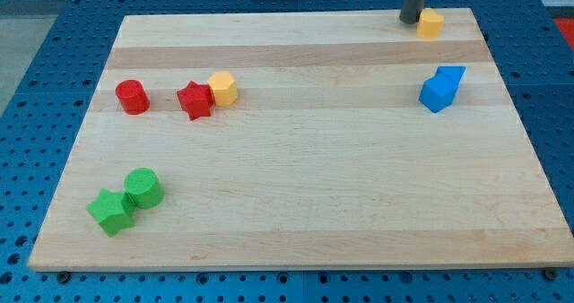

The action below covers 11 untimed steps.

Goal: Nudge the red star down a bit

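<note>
In the camera view, my tip (pixel 412 21) rests near the table's (pixel 296 204) top edge toward the view's right, touching or just beside a small yellow block (pixel 431 22) that sits at its right; I cannot make out that block's shape for certain. I carry no hand at all, only the dark rod, so there is nothing to hold wide or narrow. The red star (pixel 195 100) lies well apart from my tip, far over on the view's left in the upper part of the table, and a yellow hexagonal block (pixel 222 88) presses against its upper right side. Just left of the star, with a small gap between them, stands a red cylinder (pixel 132 97). No container shows here; every block sits straight on the bare wood. On the view's right, below my tip, two blue blocks huddle together: a blue triangular block behind and a larger blue block (pixel 437 94) in front, touching it. In the lower left corner a green cylinder (pixel 143 187) touches a green block (pixel 111 212) that looks star-like, both near the table's left edge and not far from its bottom edge. Below the red star the wood runs open toward the view's bottom, with the green pair off to the lower left. The whole middle of the table between my tip and the star is bare wood. Around the table lies a blue perforated surface (pixel 36 61).
</note>
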Each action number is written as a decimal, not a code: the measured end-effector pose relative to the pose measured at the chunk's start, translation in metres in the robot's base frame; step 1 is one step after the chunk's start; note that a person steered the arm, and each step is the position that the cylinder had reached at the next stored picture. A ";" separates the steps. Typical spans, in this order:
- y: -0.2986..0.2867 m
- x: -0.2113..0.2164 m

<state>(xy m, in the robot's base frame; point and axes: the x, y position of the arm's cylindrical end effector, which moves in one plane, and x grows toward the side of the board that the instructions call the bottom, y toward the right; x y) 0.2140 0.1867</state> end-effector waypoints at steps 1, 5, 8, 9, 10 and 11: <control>-0.027 0.000; -0.220 0.055; -0.325 0.085; -0.352 0.095; -0.366 0.109; -0.366 0.124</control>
<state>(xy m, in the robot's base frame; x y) 0.3379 -0.1792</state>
